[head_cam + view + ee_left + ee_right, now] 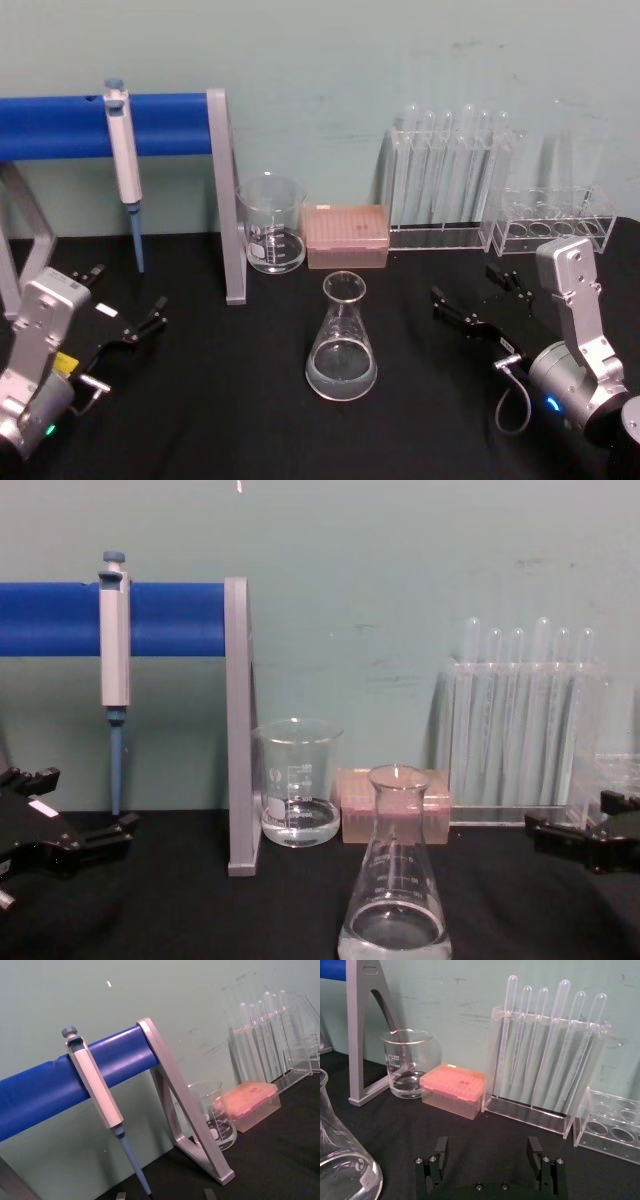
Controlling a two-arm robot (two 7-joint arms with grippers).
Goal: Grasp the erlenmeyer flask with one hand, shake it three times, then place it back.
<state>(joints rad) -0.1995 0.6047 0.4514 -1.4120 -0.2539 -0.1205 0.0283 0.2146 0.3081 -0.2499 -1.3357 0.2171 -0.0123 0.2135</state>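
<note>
While the erlenmeyer flask (342,340) is standing untouched mid-desk (220,400), both arms are waiting apart from it, left gripper (128,305) and right gripper (478,298) spread; grasping is pending, calling for closing around the neck.

The erlenmeyer flask (342,342) stands alone on bare black counter (220,400), open on both sides. Behind it, the beaker (271,224), pink tip box (345,236) and tube rack (450,180) line the wall; the grey stand post (226,200) stands back-left.
</note>
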